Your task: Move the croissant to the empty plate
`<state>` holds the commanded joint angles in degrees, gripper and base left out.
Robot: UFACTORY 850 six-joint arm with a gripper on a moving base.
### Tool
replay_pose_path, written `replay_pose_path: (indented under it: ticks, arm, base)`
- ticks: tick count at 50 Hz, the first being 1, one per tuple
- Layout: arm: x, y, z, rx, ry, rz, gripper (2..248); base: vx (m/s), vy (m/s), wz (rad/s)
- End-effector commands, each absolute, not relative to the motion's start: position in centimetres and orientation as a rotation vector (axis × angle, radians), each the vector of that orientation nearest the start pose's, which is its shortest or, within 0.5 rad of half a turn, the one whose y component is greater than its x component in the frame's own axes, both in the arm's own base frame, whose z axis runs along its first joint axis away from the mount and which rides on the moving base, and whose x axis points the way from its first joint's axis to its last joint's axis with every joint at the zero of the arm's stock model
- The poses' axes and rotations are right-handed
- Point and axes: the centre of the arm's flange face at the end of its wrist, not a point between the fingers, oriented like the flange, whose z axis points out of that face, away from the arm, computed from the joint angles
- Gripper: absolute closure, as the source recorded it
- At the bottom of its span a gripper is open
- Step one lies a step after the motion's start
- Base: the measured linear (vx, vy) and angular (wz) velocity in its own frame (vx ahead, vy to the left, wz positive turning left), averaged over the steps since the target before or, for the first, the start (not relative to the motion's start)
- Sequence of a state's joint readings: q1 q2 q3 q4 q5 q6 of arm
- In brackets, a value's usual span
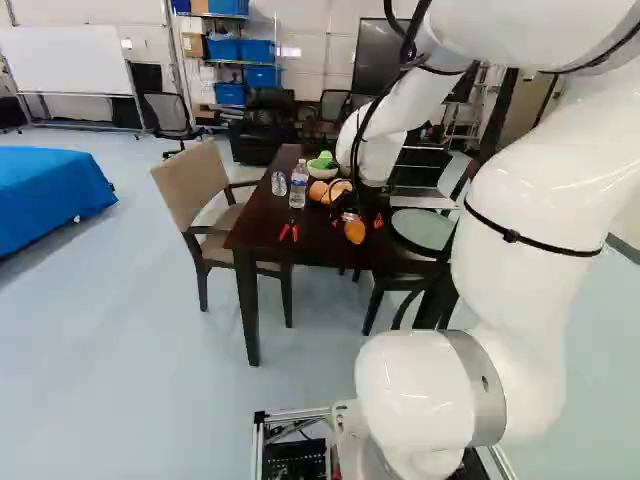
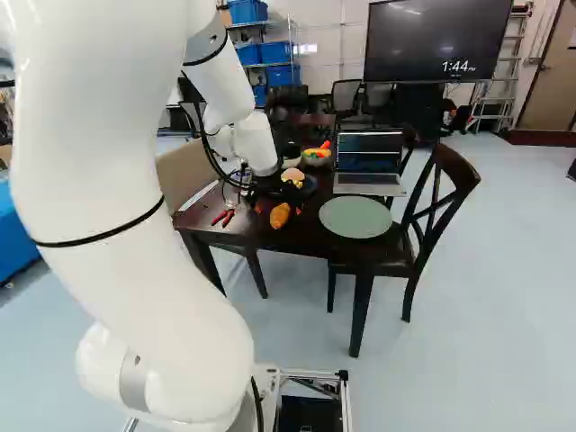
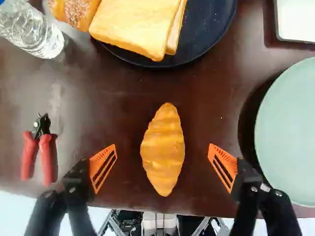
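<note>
On the dark table [image 3: 206, 108], the green plate [image 3: 290, 132] is set by the near edge. The gripper [image 3: 162, 146] is spread wide, its fingers placed apart from the croissant [image 3: 162, 157], which is laid between them near that same edge. Lightness is expected; softness, perhaps slight, is hard to judge. It should be pinched gently across its thick middle.

- A clear bottle [image 3: 39, 37] stands near red-handled pliers [image 3: 46, 152].
- Bread slices [image 3: 135, 22] lie on a dark plate [image 3: 209, 34].
- A laptop [image 2: 370, 155] (open) sits near a bowl [image 2: 316, 160], perhaps of vegetables.
</note>
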<state>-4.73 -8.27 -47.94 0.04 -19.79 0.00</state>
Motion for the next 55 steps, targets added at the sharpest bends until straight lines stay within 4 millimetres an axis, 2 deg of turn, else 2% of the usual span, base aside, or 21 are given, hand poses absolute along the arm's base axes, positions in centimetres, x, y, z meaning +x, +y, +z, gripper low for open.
replay_pose_path:
  ticks: [38,39,43,44,49,50,54,55]
  arm:
    - [47.25,-3.91,43.32,-3.106,0.129,-0.544,4]
    - [47.25,-3.91,43.32,-3.106,0.129,-0.544,16]
    - [47.25,-3.91,43.32,-3.106,0.129,-0.544,16]
    - [47.25,-3.91,43.32,-3.106,0.129,-0.544,29]
    - [47.25,-3.91,43.32,-3.106,0.129,-0.544,29]
    - [47.25,-3.91,43.32,-3.106,0.129,-0.544,41]
    - [47.25,-3.91,43.32,-3.106,0.129,-0.544,41]
    - [47.25,-3.91,43.32,-3.106,0.129,-0.544,53]
  base:
    - [0.0,0.0,0.0]
    - [0.0,0.0,0.0]
    - [0.0,0.0,0.0]
    - [0.0,0.0,0.0]
    - [0.0,0.0,0.0]
    - [0.0,0.0,0.0]
    - [0.0,0.0,0.0]
    - [0.0,0.0,0.0]
